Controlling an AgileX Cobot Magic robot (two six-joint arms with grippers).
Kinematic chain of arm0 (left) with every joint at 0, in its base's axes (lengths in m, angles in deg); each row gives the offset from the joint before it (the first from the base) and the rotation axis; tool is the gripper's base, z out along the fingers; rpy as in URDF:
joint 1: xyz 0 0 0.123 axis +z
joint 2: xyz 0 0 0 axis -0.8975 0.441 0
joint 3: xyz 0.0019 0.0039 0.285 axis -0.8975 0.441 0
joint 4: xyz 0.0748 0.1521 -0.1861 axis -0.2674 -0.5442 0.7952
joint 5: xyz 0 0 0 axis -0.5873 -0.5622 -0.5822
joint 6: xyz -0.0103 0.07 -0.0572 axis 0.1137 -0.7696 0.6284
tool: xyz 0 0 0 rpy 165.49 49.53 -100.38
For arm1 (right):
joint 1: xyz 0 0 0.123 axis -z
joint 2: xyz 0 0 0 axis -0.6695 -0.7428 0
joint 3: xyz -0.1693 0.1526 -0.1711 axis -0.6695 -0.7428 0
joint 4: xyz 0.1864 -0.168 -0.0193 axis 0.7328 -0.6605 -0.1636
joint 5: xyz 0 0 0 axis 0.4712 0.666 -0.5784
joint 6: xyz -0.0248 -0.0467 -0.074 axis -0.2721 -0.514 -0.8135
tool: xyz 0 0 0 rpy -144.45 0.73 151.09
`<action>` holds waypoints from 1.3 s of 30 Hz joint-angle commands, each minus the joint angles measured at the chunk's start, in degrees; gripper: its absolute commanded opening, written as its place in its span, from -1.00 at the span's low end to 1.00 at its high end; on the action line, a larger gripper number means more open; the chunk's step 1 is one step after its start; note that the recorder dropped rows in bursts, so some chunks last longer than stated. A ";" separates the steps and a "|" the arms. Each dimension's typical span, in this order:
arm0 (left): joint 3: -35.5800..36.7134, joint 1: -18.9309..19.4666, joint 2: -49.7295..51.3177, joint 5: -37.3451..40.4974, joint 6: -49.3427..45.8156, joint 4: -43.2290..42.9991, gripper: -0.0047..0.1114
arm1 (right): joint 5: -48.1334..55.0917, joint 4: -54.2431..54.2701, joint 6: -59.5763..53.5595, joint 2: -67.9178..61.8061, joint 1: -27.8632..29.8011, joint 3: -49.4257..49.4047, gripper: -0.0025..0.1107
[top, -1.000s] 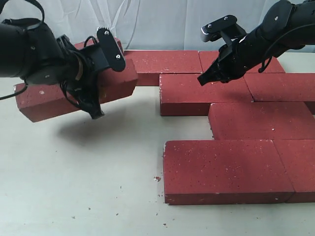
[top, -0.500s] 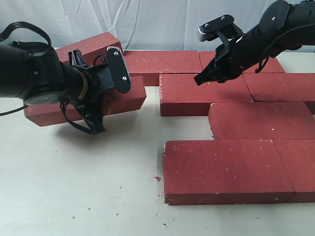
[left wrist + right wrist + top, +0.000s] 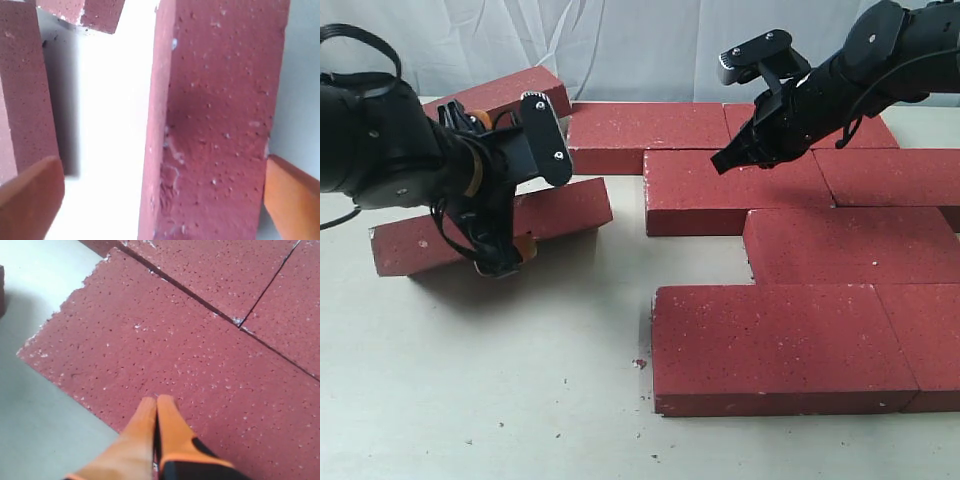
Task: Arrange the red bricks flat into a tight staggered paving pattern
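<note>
Left hand (image 3: pixel 523 205), fingers apart, straddles a loose red brick (image 3: pixel 420 245) lying askew on the counter (image 3: pixel 470 400). Right hand (image 3: pixel 725 160), fingers together, hovers over the staggered paved bricks (image 3: pixel 780 345). Most are laid; 2 near the left hand seem unplaced.

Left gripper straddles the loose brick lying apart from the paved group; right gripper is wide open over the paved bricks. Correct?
Not quite. The right gripper is shut, fingertips pressed together over the paved bricks, as the right wrist view shows. The left gripper does straddle the loose brick, which lies apart from the group.
</note>
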 commanded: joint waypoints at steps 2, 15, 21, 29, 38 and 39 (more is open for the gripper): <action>0.23 -3.81 -7.39 6.25 -16.99 19.97 0.75 | -0.54 0.18 -0.18 0.48 -0.06 0.04 -0.97; 1.06 -0.62 -14.12 13.05 8.28 12.08 -0.88 | 1.10 1.59 -1.98 0.48 -2.53 0.04 -0.97; 1.13 10.92 -13.80 27.59 25.35 9.90 -0.92 | 1.87 2.08 -3.55 0.48 -7.57 0.04 -0.97; 4.55 25.10 -11.68 25.25 19.36 21.28 -0.92 | 5.23 1.45 -6.31 0.38 -11.58 0.04 -0.97; 9.24 31.03 -11.42 4.02 -22.22 50.97 -0.92 | 5.36 1.70 -6.31 0.38 -11.58 0.04 -0.97; 9.24 31.98 -11.22 4.57 -22.05 48.56 -0.92 | 4.44 1.70 -6.31 0.02 -11.58 0.17 -0.97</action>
